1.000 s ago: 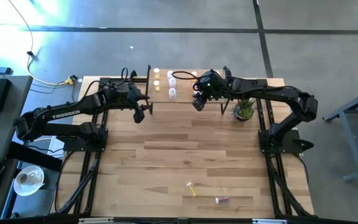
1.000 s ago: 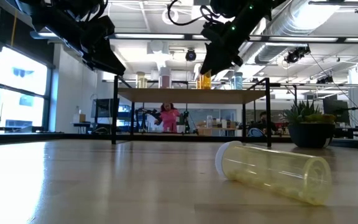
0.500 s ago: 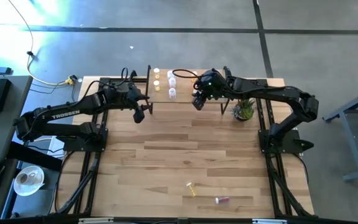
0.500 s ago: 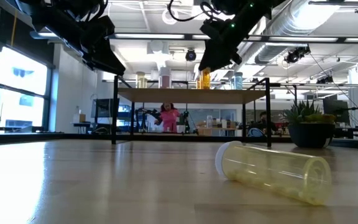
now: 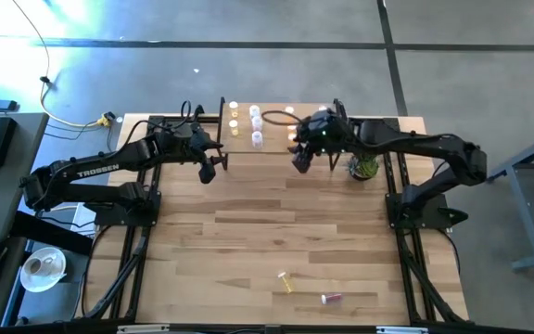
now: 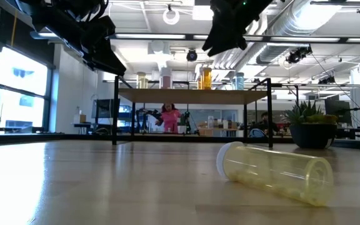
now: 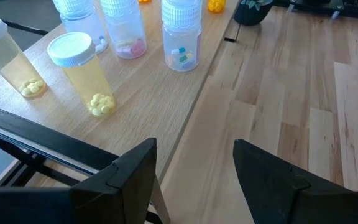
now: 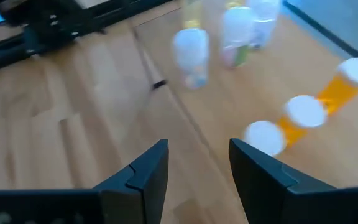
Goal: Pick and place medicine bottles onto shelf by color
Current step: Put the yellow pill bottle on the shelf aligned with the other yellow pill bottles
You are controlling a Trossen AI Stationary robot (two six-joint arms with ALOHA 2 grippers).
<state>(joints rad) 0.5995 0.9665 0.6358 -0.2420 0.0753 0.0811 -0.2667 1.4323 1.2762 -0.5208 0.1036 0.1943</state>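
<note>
The shelf [image 5: 272, 130] stands at the table's far edge and carries several upright white-capped bottles: yellow ones [image 7: 86, 74] at its left, clear ones [image 7: 182, 37] in the middle, orange ones [image 8: 303, 118] at its right. A yellow bottle [image 5: 286, 281] and a pinkish-red bottle [image 5: 330, 298] lie on their sides near the table's front edge. My right gripper [image 5: 300, 161] is open and empty, raised just in front of the shelf's right part. My left gripper [image 5: 209, 169] is open and empty at the shelf's front left corner.
A small green potted plant [image 5: 364, 167] stands right of the shelf, close to my right arm. The lying yellow bottle fills the foreground of the low view [image 6: 274, 172]. People show in the room beyond the table.
My right gripper has risen and drawn back from the orange bottles on the shelf, toward the table's near edge and a little to the right. The bottles on the shelf stay upright where they were.
</note>
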